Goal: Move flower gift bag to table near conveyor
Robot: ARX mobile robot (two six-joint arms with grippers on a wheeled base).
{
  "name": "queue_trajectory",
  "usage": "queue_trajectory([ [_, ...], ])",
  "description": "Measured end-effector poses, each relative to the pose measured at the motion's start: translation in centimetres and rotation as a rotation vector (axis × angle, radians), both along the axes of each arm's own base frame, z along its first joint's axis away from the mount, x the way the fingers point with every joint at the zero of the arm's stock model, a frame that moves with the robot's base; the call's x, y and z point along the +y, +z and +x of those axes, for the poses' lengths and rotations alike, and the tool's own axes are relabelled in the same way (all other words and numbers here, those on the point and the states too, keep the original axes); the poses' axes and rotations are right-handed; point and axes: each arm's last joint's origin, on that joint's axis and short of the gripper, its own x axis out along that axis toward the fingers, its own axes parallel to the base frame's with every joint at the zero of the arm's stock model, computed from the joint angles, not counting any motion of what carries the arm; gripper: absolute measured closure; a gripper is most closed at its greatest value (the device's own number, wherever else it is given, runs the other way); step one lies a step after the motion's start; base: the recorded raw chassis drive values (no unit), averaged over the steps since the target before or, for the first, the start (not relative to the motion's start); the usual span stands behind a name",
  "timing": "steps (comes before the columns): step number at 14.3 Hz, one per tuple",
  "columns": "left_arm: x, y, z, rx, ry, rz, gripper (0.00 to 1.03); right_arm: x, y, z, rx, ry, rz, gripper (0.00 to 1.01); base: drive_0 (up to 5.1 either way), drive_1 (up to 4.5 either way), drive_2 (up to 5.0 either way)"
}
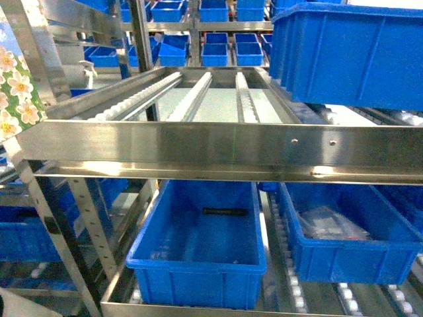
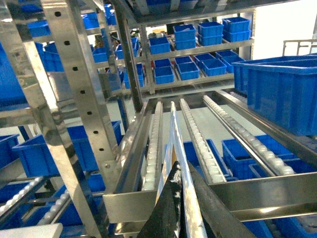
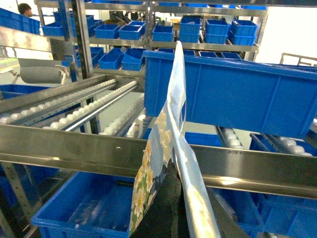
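Flower gift bag (image 3: 166, 148) is up in the air in front of the conveyor (image 1: 198, 99) — not set down on anything visible. In the right wrist view the bag shows edge-on, a thin panel with cream-yellow blossoms on pale blue, rising from the right gripper (image 3: 171, 198), whose dark fingers close on its lower edge. Left wrist view shows the same kind of thing: a thin pale sheet edge (image 2: 178, 163) standing up out of the left gripper (image 2: 181, 198), its black fingers pinched on it. So both grippers are clamped on the bag.

Head view catches only a sliver of the floral print (image 1: 14, 86) at the far left edge of frame, beside the rack's slanted steel upright (image 1: 33, 39). Neither gripper shows in that view.

The conveyor's upper lanes run away from the front steel rail (image 1: 218, 150), rows of small white rollers between steel strips. A large blue bin (image 1: 350, 53) sits at the upper lane's right side. Below the rail, two more blue bins — the left lower bin (image 1: 198, 244) holds a small dark stick-like item (image 1: 226, 211), the right lower bin (image 1: 344, 238) holds clear plastic bags (image 1: 330, 224). More small blue bins (image 3: 163, 32) fill the shelves behind.
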Motion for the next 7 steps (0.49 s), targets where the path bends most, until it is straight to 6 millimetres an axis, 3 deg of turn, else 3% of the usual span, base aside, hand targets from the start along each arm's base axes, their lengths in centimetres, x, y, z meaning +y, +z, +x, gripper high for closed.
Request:
queue_trajectory([
  [7, -0.02, 0.00, -0.01, 0.000, -0.002, 0.000, 1.01, 0.00, 0.01, 0.00, -0.001, 0.000, 0.000, 0.99, -4.8, 1.74, 3.2],
])
